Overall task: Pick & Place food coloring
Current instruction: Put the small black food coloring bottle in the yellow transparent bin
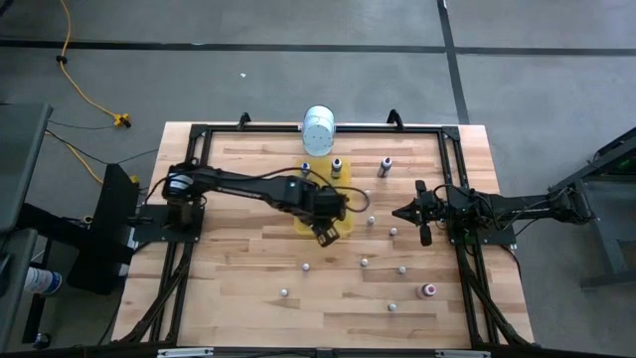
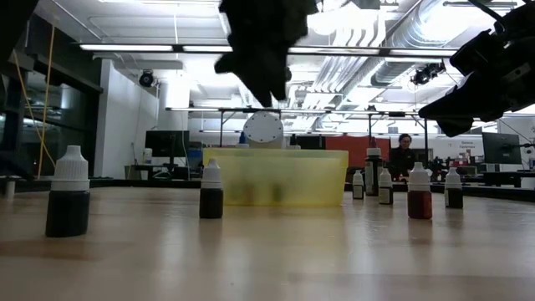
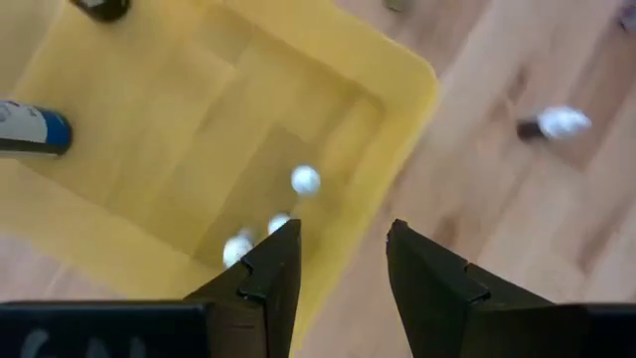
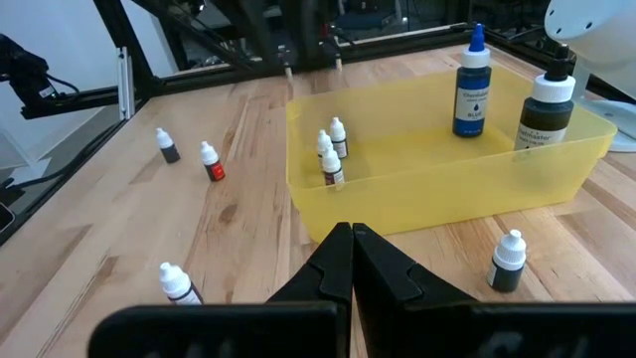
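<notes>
High view: left gripper [image 1: 328,235] is held over the near edge of the yellow tray [image 1: 304,220]; loose food coloring bottles [image 1: 365,263] are scattered on the bench [image 1: 238,288].

Low view: bottles stand well apart, so open room is left between them.

Left wrist view: fingers [image 3: 268,268] are spread, nothing held; five bottles [image 3: 304,180] lie inside the tray. A clean lift clear of the wall is judged wise.

Right wrist view: right gripper [image 4: 350,261] is seen clenched, waiting beside the tray.
</notes>
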You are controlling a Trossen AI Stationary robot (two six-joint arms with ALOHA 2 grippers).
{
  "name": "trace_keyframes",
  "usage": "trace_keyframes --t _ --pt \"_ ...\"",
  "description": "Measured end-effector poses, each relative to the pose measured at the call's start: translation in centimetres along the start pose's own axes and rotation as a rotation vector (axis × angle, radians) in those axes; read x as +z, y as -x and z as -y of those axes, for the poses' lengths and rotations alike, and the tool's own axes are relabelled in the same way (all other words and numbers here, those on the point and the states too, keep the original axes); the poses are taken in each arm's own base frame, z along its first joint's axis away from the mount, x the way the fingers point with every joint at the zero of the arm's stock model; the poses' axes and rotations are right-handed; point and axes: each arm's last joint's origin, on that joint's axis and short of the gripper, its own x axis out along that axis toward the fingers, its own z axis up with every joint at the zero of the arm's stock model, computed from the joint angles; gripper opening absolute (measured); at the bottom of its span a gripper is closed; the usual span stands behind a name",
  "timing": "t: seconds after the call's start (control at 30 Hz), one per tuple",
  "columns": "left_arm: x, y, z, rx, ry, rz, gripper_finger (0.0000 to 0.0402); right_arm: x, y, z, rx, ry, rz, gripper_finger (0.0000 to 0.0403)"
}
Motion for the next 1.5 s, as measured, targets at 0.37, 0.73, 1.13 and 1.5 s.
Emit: trace_keyframes --t 0.37,0.73,1.13,1.5 --pt "-4.6 6.5 1.8 -0.052 -0.176 -0.053 0.014 0.0 0.0 0.0 0.0 0.0 0.001 0.0" --pt "-12.0 7.0 3.1 -0.204 -0.347 -0.04 0.014 0.0 0.0 0.0 0.0 0.0 0.001 0.0" --pt "-18.4 4.0 4.3 -0.393 -0.812 0.057 0.014 0.0 0.0 0.0 0.0 0.0 0.001 0.0" --pt "-19.2 1.0 5.4 -0.393 -1.096 0.115 0.014 0.0 0.0 0.0 0.0 0.0 0.0 0.0"
